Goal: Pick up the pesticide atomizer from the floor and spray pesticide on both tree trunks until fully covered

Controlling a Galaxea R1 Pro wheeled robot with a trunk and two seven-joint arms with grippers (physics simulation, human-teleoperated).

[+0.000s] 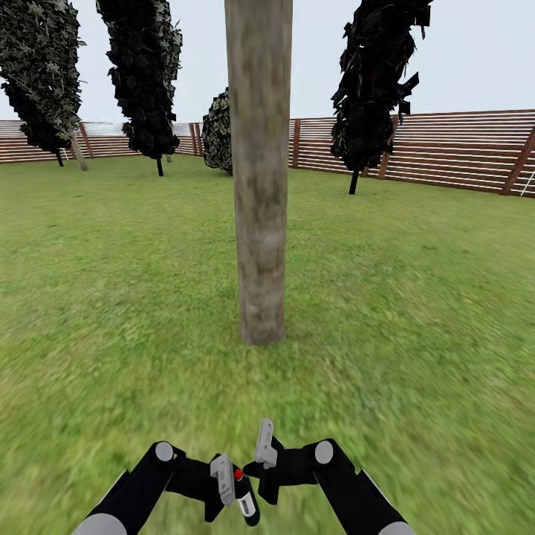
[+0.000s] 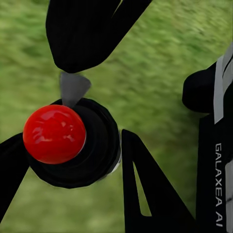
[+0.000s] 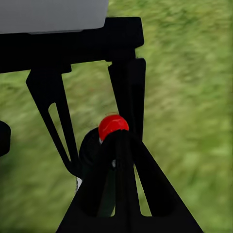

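A thick, bare, mottled tree trunk (image 1: pixel 258 171) stands upright on the lawn (image 1: pixel 416 297) at 12 o'clock from the robot, with dark cypresses (image 1: pixel 375 82) and a brown slat fence (image 1: pixel 461 148) behind it from 10 to 2 o'clock. The left gripper (image 1: pixel 232 487) has its jaws clamped on the pesticide atomizer (image 2: pixel 73 141), a black bottle with a red cap (image 2: pixel 54 133), held low over the grass just in front of the robot. The right gripper (image 1: pixel 261 464) sits just beside it at 1 o'clock; its jaws are together.
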